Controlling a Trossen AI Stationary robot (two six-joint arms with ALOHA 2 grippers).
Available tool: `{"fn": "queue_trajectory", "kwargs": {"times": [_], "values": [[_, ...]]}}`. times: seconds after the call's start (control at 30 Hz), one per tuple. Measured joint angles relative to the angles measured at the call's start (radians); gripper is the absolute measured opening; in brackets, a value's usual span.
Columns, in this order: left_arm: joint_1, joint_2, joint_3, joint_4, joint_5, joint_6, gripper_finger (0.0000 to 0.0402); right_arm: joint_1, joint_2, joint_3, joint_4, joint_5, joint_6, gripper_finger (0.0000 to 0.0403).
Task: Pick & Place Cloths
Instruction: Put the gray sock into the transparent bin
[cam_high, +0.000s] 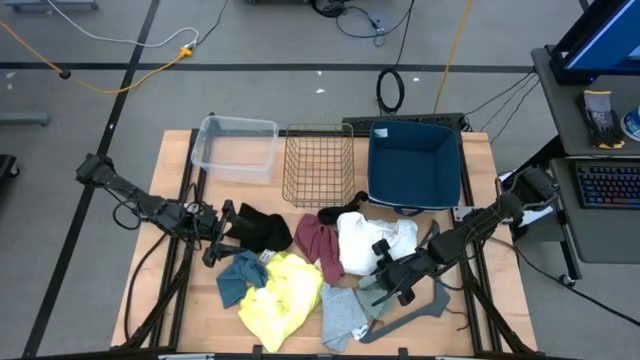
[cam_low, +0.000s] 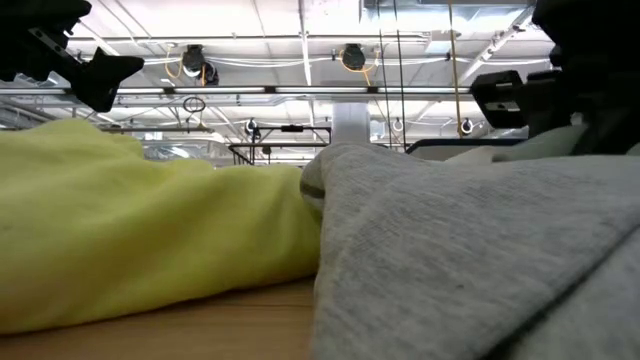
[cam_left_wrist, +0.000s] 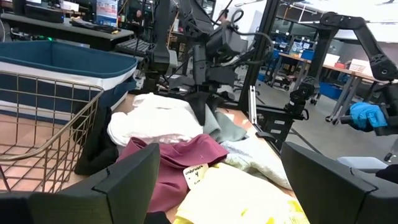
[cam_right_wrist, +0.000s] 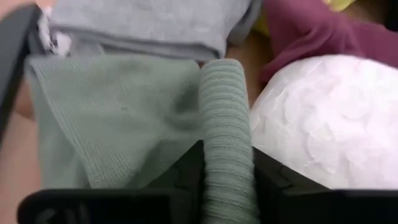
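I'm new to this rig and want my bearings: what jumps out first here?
A bright heap of cloths fills the table's near half: the yellow cloth in front, the white cloth and maroon cloth behind. The right tool is shut on a grey-green cloth beside the white one. Three containers line the far edge, including a blue bin.

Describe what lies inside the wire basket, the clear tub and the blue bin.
In the high view the wire basket and clear tub show only table through them. The blue bin shows a bare floor; its near inner wall is hidden. The cloths all lie on the table.
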Motion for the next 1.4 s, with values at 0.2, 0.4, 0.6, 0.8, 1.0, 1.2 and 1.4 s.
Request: {"fn": "queue_trajectory", "kwargs": {"times": [0.2, 0.4, 0.6, 0.8, 1.0, 1.2, 1.4], "values": [[0.0, 0.0, 0.0, 0.0, 0.0, 0.004, 0.034, 0.0, -0.039, 0.0, 0.001, -0.003, 0.028, 0.0067], [0.0, 0.0, 0.0, 0.0, 0.0, 0.004, 0.034, 0.0, -0.043, 0.0, 0.0, -0.003, 0.028, 0.0045], [0.0, 0.0, 0.0, 0.005, -0.005, -0.001, 0.034, 0.0, -0.051, 0.0, 0.0, -0.003, 0.027, 0.0008], [0.0, 0.0, 0.0, 0.059, -0.074, -0.015, 0.034, 0.0, -0.115, 0.0, 0.0, -0.004, 0.05, 0.0008], [0.0, 0.0, 0.0, 0.094, -0.112, -0.015, 0.034, 0.0, -0.22, -0.001, 0.087, -0.004, -0.003, 0.0006], [0.0, 0.032, 0.0, 0.183, -0.113, 0.039, 0.034, -0.008, -0.285, -0.001, 0.322, -0.004, -0.199, 0.0003], [0.0, 0.126, 0.0, 0.353, -0.103, 0.167, 0.034, -0.055, -0.293, -0.001, 0.503, -0.008, -0.372, 0.0003]]}}
